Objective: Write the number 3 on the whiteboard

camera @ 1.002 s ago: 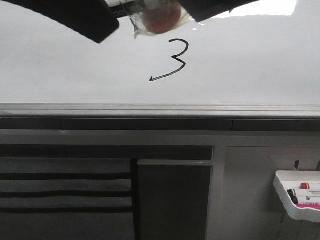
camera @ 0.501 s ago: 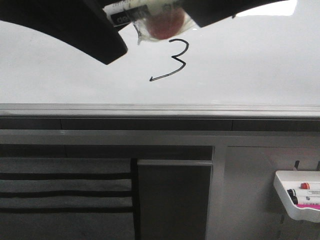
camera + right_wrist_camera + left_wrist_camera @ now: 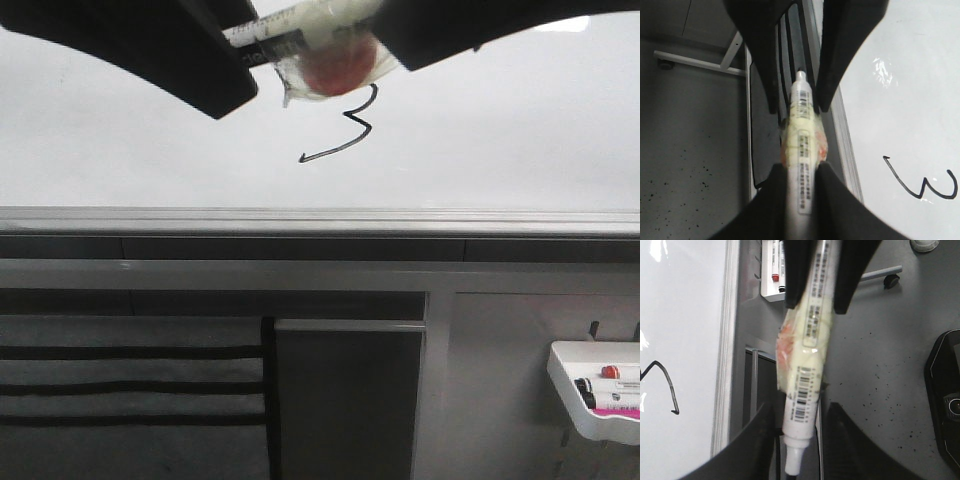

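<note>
The whiteboard (image 3: 500, 120) fills the upper front view. The black number 3 (image 3: 335, 150) is drawn on it; its top is hidden behind a red blob taped to the white marker (image 3: 300, 20). My left gripper (image 3: 235, 60) and right gripper (image 3: 400, 45) have the marker between them, just above the numeral. In the left wrist view my left gripper (image 3: 797, 440) is open round the marker's (image 3: 812, 315) narrow end. In the right wrist view my right gripper (image 3: 800, 200) is shut on the marker's (image 3: 801, 150) body. The 3's tail also shows in both wrist views (image 3: 670, 380) (image 3: 900, 177).
A grey metal rail (image 3: 320, 220) runs under the board, with dark panels below it. A small white tray (image 3: 600, 385) with spare markers hangs at the lower right. A speckled grey floor (image 3: 880, 380) and a black device (image 3: 945, 400) lie beside the board.
Both grippers and the marker have moved lower in the front view. The taped red blob now covers the top of the 3, which showed whole before.
</note>
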`<action>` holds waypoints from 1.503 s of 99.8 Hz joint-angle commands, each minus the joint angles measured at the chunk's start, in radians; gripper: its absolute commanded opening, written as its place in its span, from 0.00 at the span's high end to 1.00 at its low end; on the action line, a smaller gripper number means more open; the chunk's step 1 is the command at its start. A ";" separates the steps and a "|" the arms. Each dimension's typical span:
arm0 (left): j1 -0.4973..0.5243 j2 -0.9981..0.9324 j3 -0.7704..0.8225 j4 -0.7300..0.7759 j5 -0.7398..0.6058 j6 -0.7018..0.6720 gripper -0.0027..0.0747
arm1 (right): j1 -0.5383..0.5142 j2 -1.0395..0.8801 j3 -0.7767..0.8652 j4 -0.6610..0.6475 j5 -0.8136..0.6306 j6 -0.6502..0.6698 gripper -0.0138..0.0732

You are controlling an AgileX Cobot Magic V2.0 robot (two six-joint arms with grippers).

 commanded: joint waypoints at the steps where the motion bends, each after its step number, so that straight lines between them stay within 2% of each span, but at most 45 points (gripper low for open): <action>1: -0.008 -0.019 -0.035 -0.018 -0.054 -0.002 0.84 | 0.000 -0.018 -0.028 0.002 -0.068 -0.012 0.88; 23: -0.008 -0.019 -0.035 -0.018 -0.060 -0.002 0.99 | 0.000 -0.018 -0.028 0.007 -0.068 -0.010 0.88; 57: -0.008 -0.019 -0.035 -0.036 -0.063 -0.002 0.99 | 0.000 -0.016 -0.028 0.008 -0.045 -0.010 0.86; 67: -0.004 -0.019 -0.035 -0.036 -0.065 -0.002 0.99 | -0.003 -0.016 -0.028 0.008 -0.051 -0.010 0.76; 84: -0.004 -0.019 -0.035 -0.036 -0.083 -0.018 0.99 | -0.004 -0.018 -0.028 0.008 -0.059 -0.010 0.52; 91: -0.002 -0.019 -0.035 -0.036 -0.105 -0.027 0.99 | -0.007 -0.030 -0.029 0.008 -0.054 -0.010 0.48; 100: 0.011 -0.019 -0.035 -0.009 -0.138 -0.082 0.99 | -0.043 -0.077 -0.029 0.008 -0.014 -0.010 0.48; 112: 0.078 -0.019 -0.035 0.044 -0.153 -0.171 0.99 | -0.146 -0.178 -0.029 0.008 0.024 0.036 0.48; 128: 0.253 -0.019 -0.035 0.045 -0.182 -0.340 0.99 | -0.333 -0.329 -0.029 0.008 0.065 0.140 0.48; 140: 0.407 -0.019 -0.013 0.003 -0.285 -0.505 0.99 | -0.427 -0.393 -0.029 0.008 0.094 0.231 0.48; 150: 0.510 -0.019 0.020 -0.109 -0.409 -0.517 0.99 | -0.449 -0.402 -0.029 0.008 0.147 0.244 0.48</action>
